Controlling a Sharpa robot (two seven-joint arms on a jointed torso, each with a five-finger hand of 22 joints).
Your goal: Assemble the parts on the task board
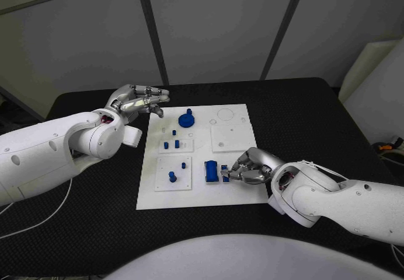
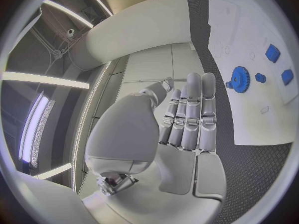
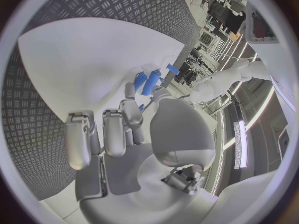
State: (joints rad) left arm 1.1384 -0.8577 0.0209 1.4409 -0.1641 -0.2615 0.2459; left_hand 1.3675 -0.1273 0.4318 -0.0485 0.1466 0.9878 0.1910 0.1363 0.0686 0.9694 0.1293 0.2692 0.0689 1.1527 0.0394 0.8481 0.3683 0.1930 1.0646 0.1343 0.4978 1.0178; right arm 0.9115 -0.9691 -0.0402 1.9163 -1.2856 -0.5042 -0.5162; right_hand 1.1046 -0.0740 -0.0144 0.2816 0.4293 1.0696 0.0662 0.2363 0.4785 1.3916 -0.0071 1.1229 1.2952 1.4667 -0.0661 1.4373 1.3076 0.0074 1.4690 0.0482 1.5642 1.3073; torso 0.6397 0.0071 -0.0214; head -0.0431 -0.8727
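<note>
The task board (image 1: 198, 192) is a flat, matte white plate lying on a black table (image 1: 84, 233) with a fine diamond-tread texture. A few raised square white panels sit on the board, and the parts are glossy blue plastic.

There's a round blue gear (image 1: 186, 120) with a knob on top, sitting just past the left hand's fingertips. In the left wrist view the same gear (image 2: 239, 77) shows its toothed rim, with small blocky blue pieces (image 2: 273, 53) further out on the board. A couple of short blue pegs (image 1: 171, 144) stand in one panel, and another peg (image 1: 173, 176) stands in the panel below it.

The left hand (image 1: 137, 101), shiny silver metal, hovers at the board's far left corner. Its fingers (image 2: 190, 109) are straight and side by side, holding nothing.

The right hand (image 1: 251, 166) is over the board's right side with its fingers curled down. A chunky rectangular blue block (image 1: 211, 171) stands just beside those fingertips, and a smaller blue piece (image 1: 226, 170) sits right at them. From the right wrist view the fingers (image 3: 127, 112) reach toward the blue pieces (image 3: 149, 81), but I can't tell whether anything is actually pinched.
</note>
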